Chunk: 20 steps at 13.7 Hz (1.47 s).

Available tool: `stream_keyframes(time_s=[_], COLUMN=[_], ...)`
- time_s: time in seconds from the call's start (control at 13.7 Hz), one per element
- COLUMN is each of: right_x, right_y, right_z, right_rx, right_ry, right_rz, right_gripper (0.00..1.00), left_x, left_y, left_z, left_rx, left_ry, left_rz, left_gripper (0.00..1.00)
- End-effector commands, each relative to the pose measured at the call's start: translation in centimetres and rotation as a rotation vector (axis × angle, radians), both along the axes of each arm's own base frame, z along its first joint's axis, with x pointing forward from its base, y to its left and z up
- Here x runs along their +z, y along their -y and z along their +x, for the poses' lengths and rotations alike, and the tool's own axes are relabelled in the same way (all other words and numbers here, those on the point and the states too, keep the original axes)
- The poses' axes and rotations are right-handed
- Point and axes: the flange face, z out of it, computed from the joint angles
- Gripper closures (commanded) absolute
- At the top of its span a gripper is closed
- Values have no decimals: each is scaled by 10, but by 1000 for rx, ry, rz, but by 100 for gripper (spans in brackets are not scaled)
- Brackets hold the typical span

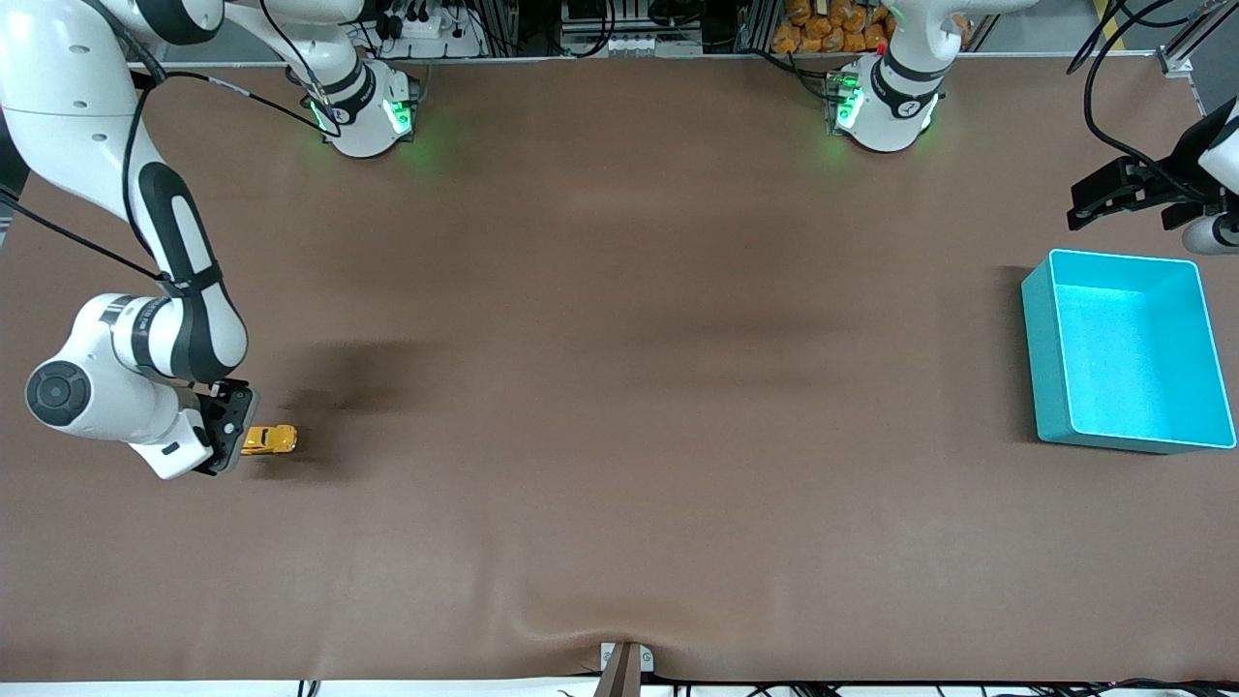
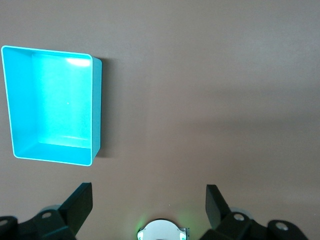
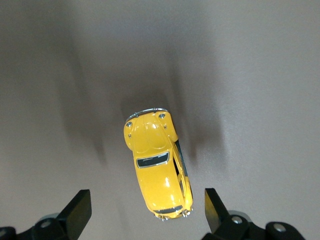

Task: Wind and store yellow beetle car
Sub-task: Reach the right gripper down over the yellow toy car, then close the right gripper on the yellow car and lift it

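Note:
The yellow beetle car point(image 1: 270, 439) stands on its wheels on the brown table near the right arm's end. My right gripper point(image 1: 230, 438) is low over it and open. In the right wrist view the car point(image 3: 157, 161) has its one end between the two fingertips of the right gripper point(image 3: 146, 212), and neither finger touches it. My left gripper point(image 1: 1105, 197) is open and empty, up over the table beside the teal bin point(image 1: 1045, 368). In the left wrist view the left gripper point(image 2: 149, 201) holds nothing and the bin point(image 2: 96, 112) is empty.
The teal bin sits near the left arm's end of the table. Both arm bases point(image 1: 366, 114) point(image 1: 881, 108) stand along the table's edge farthest from the front camera. A small bracket point(image 1: 625, 662) sits at the nearest edge.

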Motion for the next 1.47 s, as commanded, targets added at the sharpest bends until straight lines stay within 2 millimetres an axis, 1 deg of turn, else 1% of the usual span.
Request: stream_keyframes(time_s=[0.0,0.37,0.59,0.66,0.73,0.81,0.88,0.95,1.25,1.39], right_x=[-8,-19,-23,-27,-28,-30,-31,-31,-31,-31], right_y=[-1,0,3,3,2,1,1,1,2,12], right_z=[6,8,7,6,6,6,6,7,7,5], right_rx=[57,125,135,136,139,140,149,157,168,170], right_ry=[20,34,37,33,31,31,32,37,37,37], right_rz=[-1,2,5,6,9,9,10,9,10,11], right_gripper=[0,0,0,0,28,58,82,100,100,100], left_x=[6,6,6,6,5,5,5,5,5,5], left_y=[-1,-3,-2,-2,-2,-2,-2,-3,-4,-5], left_z=[-4,-4,-3,-3,-3,-3,-3,-2,-3,-3], left_rx=[-6,-3,-6,-4,-4,-4,-3,-3,2,2], left_ry=[7,7,9,9,7,7,7,6,6,6], left_rz=[17,17,16,16,16,17,18,17,18,19], left_gripper=[0,0,0,0,0,0,0,0,0,0])
